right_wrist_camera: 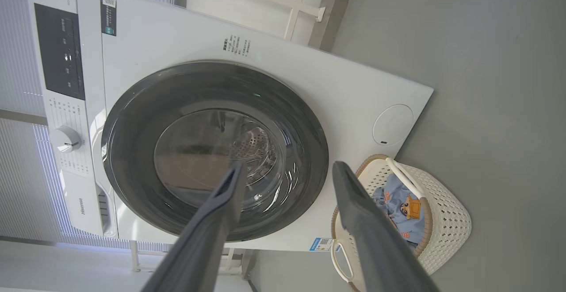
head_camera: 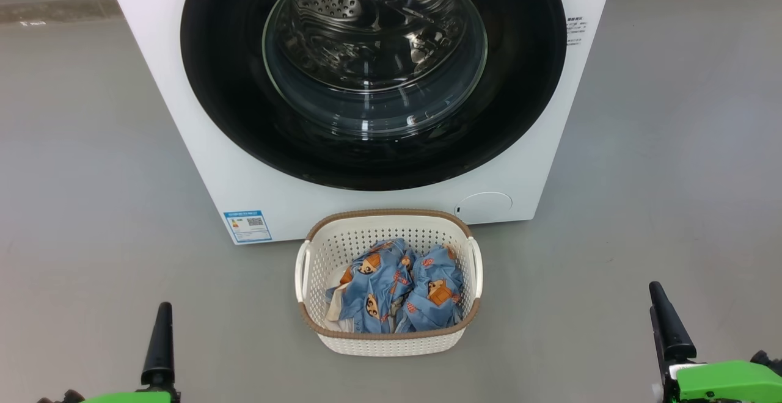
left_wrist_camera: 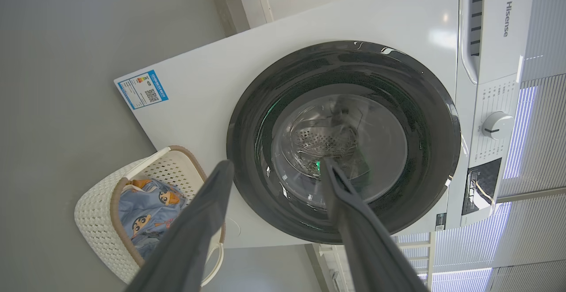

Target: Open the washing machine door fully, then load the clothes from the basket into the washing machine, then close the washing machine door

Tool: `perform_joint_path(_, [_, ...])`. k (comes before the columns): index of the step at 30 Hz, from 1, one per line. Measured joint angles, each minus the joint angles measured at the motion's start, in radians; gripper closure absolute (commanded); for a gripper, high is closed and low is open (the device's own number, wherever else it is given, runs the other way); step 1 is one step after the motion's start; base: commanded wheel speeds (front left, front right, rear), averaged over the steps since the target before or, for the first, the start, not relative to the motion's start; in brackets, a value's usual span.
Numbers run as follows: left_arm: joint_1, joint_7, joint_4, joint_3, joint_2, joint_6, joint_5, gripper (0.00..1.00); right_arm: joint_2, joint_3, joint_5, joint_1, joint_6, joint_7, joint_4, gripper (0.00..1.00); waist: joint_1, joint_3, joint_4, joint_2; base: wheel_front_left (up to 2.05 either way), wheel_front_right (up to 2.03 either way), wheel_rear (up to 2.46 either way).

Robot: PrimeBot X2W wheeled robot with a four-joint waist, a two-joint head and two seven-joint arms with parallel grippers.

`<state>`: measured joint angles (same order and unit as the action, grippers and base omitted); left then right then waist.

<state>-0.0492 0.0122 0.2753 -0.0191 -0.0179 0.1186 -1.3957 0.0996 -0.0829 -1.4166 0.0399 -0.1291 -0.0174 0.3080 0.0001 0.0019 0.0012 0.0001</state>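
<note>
The white washing machine [head_camera: 201, 116] stands before me on the floor, and its round black washing machine door [head_camera: 220, 85] with the glass bowl sits flush against the front, closed. In front of it is the cream basket [head_camera: 391, 345], holding the light blue printed clothes [head_camera: 397, 293]. One dark finger [head_camera: 160, 342] of my left gripper rises at the lower left, one finger [head_camera: 669, 323] of my right at the lower right, both short of the basket. My left gripper [left_wrist_camera: 276, 163] is open and empty, pointing at the door [left_wrist_camera: 353, 62]. My right gripper [right_wrist_camera: 288, 166] is likewise open and empty.
Grey floor [head_camera: 79, 177] lies to either side of the machine and basket. Low on the machine's front are a blue label [head_camera: 247, 226] and a round flap [head_camera: 486, 203]. A control panel with a knob [left_wrist_camera: 497, 125] runs along the top.
</note>
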Motion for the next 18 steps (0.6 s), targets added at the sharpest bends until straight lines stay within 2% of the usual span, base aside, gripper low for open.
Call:
perform_joint_path(9, [-0.003,0.029,-0.010,0.019,-0.004,0.000,0.160,0.00,0.008,0.001,0.142,0.007,0.000,-0.025,-0.001,0.00,-0.0001,-0.001,0.001,0.0000,0.00,0.00,0.00])
perform_joint_path(18, [-0.004,0.053,-0.016,0.030,-0.007,0.000,0.314,0.00,0.026,0.011,0.351,0.007,0.000,-0.048,-0.007,0.00,-0.0002,-0.001,0.001,0.0000,0.00,0.00,0.00])
